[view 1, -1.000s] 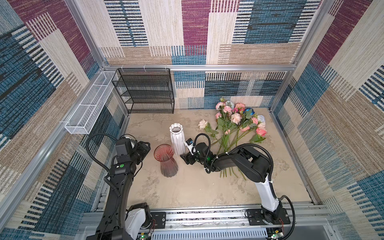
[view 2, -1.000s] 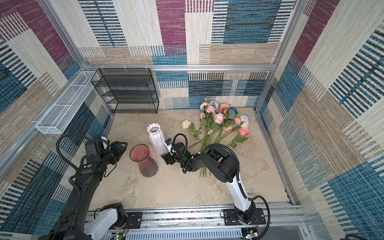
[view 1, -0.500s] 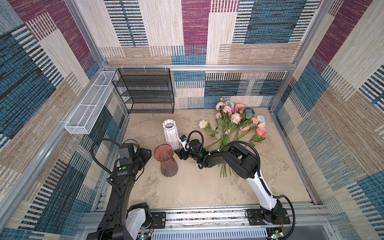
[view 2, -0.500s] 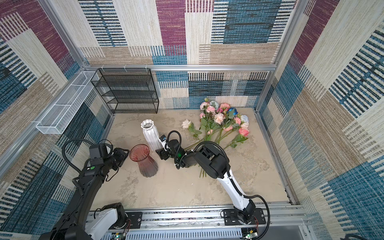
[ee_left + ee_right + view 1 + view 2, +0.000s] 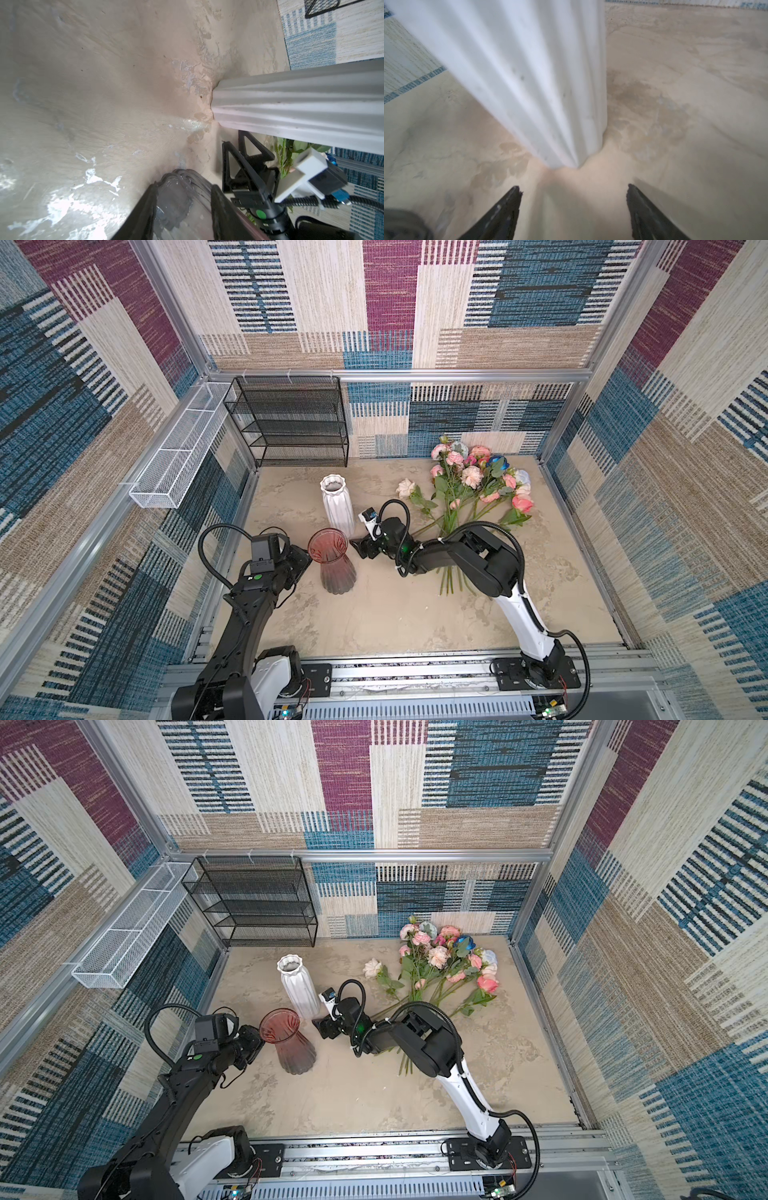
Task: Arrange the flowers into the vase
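The flowers (image 5: 469, 485) (image 5: 440, 961) lie in a bunch at the back right of the table, stems running under my right arm. A white ribbed vase (image 5: 337, 506) (image 5: 299, 986) (image 5: 529, 72) stands left of them. In front of it stands a pink glass vase (image 5: 332, 564) (image 5: 286, 1044). My left gripper (image 5: 301, 562) (image 5: 184, 186) is part open just beside the glass vase (image 5: 180, 199) and holds nothing. Low beside the white vase's base, my right gripper (image 5: 361, 547) (image 5: 574, 189) is open and holds nothing.
A black wire shelf (image 5: 291, 423) stands at the back left against the wall. A white wire basket (image 5: 178, 448) hangs on the left frame. Patterned walls close in the beige table (image 5: 395, 614) on three sides.
The white vase has slid back and to the left beside the right gripper. My left gripper came in from the left and down beside the pink glass vase.
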Controlling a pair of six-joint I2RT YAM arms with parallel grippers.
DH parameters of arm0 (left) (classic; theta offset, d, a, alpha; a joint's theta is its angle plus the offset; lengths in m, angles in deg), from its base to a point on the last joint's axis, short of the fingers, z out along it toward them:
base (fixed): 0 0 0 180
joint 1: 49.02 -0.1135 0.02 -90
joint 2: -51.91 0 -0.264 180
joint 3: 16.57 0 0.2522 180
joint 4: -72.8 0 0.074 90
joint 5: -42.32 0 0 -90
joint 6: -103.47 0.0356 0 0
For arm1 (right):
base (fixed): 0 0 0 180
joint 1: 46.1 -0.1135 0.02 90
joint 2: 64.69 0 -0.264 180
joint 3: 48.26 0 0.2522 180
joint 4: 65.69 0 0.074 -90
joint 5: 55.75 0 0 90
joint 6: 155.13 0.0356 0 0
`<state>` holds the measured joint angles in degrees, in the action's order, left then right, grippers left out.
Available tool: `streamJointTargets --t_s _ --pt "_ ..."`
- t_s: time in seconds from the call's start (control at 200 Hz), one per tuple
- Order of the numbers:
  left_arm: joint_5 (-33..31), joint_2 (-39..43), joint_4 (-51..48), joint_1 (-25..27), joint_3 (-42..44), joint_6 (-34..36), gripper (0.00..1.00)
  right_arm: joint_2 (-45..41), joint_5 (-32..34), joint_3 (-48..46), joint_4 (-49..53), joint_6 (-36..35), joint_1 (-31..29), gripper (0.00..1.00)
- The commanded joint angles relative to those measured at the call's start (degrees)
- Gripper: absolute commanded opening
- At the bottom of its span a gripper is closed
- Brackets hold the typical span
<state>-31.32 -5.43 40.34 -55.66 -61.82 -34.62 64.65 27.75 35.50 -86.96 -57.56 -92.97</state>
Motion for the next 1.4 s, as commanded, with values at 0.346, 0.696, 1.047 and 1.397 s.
streamJointTargets --t_s 0.346,0.696,1.047,1.397 --pt "-7.3 -5.8 6.5 15.4 2.4 -5.4 0.42 -27.3 10.8 -26.2 -2.0 7.7 0.7 0.82" --pt "-8.7 -19.0 13.5 29.8 -4.7 -6.6 0.41 -51.9 17.8 -38.0 11.0 14.4 7.9 0.79" --pt "-11.8 -22.3 10.9 34.2 -11.2 -3.9 0.45 -65.4 18.4 -34.8 27.3 18.7 13.0 0.89" --pt "-19.6 -6.2 2.1 32.0 -17.6 4.6 0.96 -52.9 0.0 -20.1 41.6 18.6 25.2 0.69"
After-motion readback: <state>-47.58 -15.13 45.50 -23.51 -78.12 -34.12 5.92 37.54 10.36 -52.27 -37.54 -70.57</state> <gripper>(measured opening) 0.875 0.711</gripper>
